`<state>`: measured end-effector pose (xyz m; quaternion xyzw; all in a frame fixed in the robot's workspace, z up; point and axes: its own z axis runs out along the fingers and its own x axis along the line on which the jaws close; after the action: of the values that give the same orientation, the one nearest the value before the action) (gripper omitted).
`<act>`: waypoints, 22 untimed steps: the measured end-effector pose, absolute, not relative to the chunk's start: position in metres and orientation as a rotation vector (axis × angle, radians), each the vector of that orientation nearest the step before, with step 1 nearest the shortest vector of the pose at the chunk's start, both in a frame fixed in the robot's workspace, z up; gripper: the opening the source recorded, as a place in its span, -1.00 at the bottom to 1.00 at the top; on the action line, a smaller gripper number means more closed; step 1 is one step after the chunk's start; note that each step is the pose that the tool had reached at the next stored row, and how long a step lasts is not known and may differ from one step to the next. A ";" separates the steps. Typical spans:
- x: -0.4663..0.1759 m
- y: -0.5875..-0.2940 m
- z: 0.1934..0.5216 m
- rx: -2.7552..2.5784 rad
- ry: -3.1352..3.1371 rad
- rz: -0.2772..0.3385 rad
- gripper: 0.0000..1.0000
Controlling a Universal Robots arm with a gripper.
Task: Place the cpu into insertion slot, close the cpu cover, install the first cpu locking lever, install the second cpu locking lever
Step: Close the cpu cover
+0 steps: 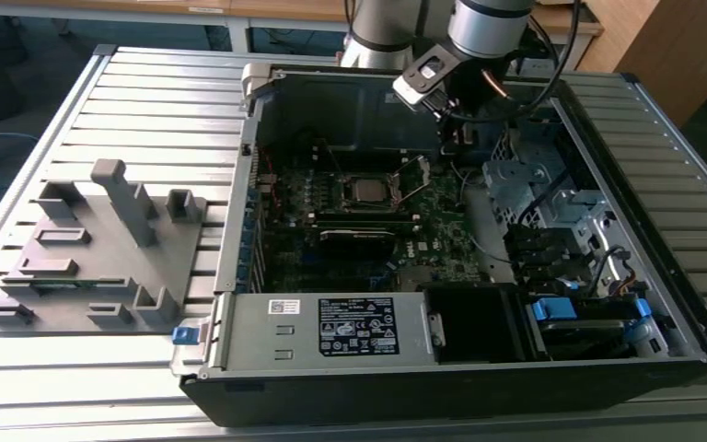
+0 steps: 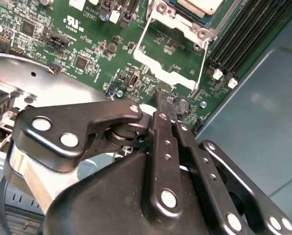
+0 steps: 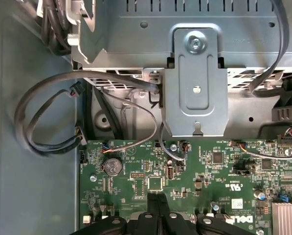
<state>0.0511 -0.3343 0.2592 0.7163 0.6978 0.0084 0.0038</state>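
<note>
The cpu [image 1: 365,191], a small flat square chip with a dull silvery-grey metal top, is sitting in the insertion slot [image 1: 343,184]. The slot is a dark square socket with a silvery metal rim, near the middle of the green circuit board [image 1: 446,244]. The cpu cover [image 2: 161,72], a thin silvery metal frame plate with a square window, is standing open off the socket on the side facing the gripper. In the second wrist view, green board is showing through its window.

The black two-fingered gripper [image 2: 164,103] is hanging low over the board just past the cover's free edge. Its fingers [image 2: 161,127] are pressing flat against each other, with nothing showing between them. The tips are not touching the board.

The open black and grey metal computer case [image 1: 452,391] is lying on the ribbed aluminium table [image 1: 144,92]. It is holding:
- the board, with its long narrow black memory slots [image 2: 243,29] running beside the socket
- a grey metal power supply box with a white-and-black label [image 1: 329,327] at the near wall
- a grey sheet-metal drive cage [image 1: 538,184] on the exterior view's right
- loops of grey cable [image 3: 43,112] running along the case wall

A grey plastic fixture plate with upright blocks [image 1: 96,249] is lying on the table just beside the case, on the exterior view's left.
</note>
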 end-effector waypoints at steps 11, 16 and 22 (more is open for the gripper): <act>0.051 -0.334 0.248 2.245 2.187 0.026 -0.80; 0.051 -0.334 0.247 2.245 2.187 0.027 -0.80; 0.046 -0.334 0.247 2.245 2.187 0.027 -0.80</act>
<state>0.0459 -0.3343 0.2466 0.7163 0.6977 0.0086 0.0038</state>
